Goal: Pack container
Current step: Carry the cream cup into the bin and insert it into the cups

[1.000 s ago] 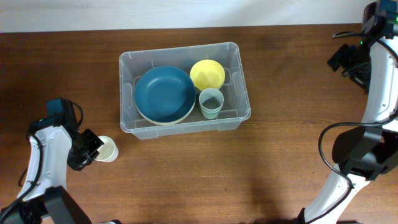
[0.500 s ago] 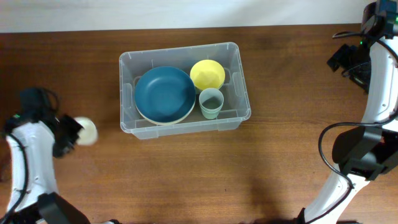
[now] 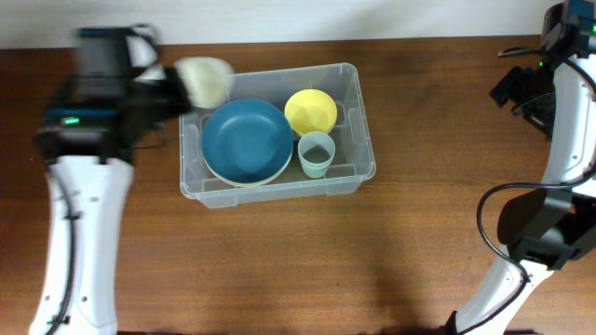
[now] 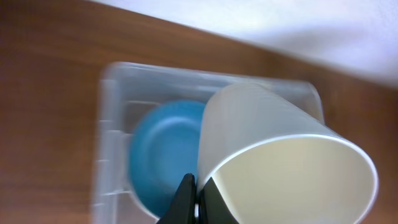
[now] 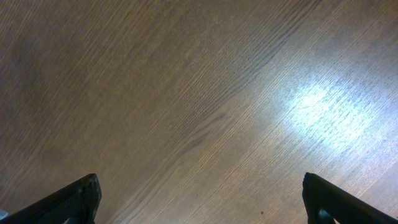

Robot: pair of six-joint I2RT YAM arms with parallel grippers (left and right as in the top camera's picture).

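As left tool (image 4: 196,200) grips white cup (image 4: 267,143), container (image 3: 270,73) holds plate (image 3: 247,141), bowl (image 3: 310,111), green cup (image 3: 316,154)

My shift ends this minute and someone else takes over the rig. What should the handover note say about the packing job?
Left hand: shut on a cream plastic cup, held in the air near the far-left corner of the large clear plastic container.
Right hand: open, holding nothing, over the bare wooden table at the far right.
Done: the round blue plate, yellow bowl and pale green cup sit inside the container.
Left: lower the cream cup into the container and release it.
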